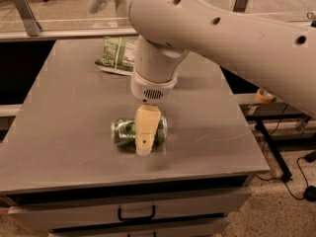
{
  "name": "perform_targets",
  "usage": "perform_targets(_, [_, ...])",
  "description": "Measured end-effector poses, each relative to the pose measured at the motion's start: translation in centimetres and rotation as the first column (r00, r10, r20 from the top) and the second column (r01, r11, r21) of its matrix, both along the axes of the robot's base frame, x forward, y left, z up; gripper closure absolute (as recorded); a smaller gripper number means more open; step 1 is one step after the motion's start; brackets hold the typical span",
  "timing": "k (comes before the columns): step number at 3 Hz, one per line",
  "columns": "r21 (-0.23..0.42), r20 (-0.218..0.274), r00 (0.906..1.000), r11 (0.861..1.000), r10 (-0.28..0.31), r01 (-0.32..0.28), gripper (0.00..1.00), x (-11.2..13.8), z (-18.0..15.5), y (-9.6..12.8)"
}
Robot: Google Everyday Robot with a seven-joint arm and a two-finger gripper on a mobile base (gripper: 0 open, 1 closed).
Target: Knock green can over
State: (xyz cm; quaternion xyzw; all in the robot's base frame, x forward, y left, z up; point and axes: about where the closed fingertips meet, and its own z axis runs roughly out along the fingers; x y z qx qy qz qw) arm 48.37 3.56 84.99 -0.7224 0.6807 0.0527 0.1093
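The green can (124,132) lies on its side on the grey table (64,122), near the front middle, with its long axis running left to right. My gripper (146,135) hangs from the white arm straight above it. The gripper's beige tip reaches down over the right half of the can and hides that part. The can's left half, green with white swirls, shows to the left of the gripper.
A flat green snack bag (116,54) lies at the back of the table, behind the arm. The table's front edge, with a drawer handle (136,214) below it, is close in front of the can. A tape roll (265,95) and cables sit off the table to the right.
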Motion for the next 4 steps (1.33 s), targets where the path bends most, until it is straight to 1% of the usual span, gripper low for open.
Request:
perform_targets(2, [0.023,0.004,0.9999,1.000,-0.011,0.011,0.00,-0.1,0.1,-0.2])
perform_targets(3, [0.125,0.014,0.9997,0.992,-0.021,0.019,0.00,-0.2,1.4,-0.8])
perform_targets(4, [0.339,0.141,0.9861,0.940,-0.089,0.037,0.00,0.6,7.0,-4.3])
